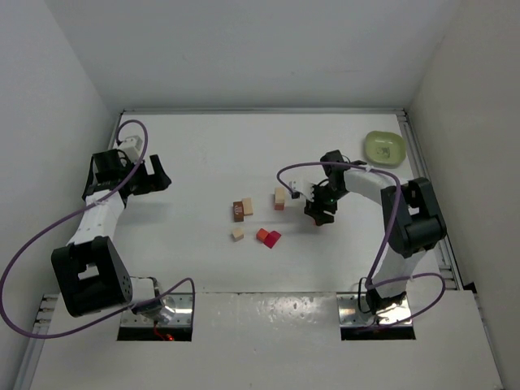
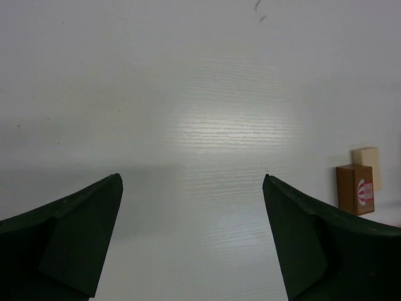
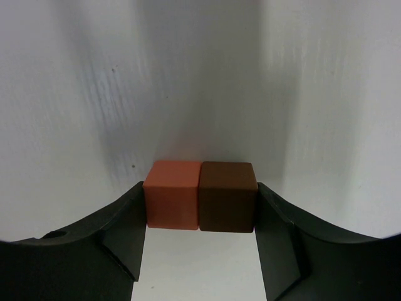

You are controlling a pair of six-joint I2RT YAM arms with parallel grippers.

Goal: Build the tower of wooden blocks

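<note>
My right gripper (image 3: 200, 188) is shut on two wood blocks pressed side by side, an orange cube (image 3: 172, 195) on the left and a dark brown cube (image 3: 227, 197) on the right. In the top view this gripper (image 1: 319, 214) is right of centre and partly hides both cubes. Just left of it a pale cube and an orange one (image 1: 280, 198) sit together as the tower; whether they are stacked I cannot tell. Loose on the table are a brown cube with a pale one (image 1: 242, 210), a pale cube (image 1: 237, 233) and a red and magenta pair (image 1: 268, 237). My left gripper (image 1: 150, 175) stands open at far left, holding nothing.
A light green bowl (image 1: 385, 148) sits at the back right corner. The left wrist view shows bare white table between the open fingers (image 2: 75, 226), with the brown cube (image 2: 355, 188) and the pale cube (image 2: 366, 159) at the right edge. White walls enclose the table.
</note>
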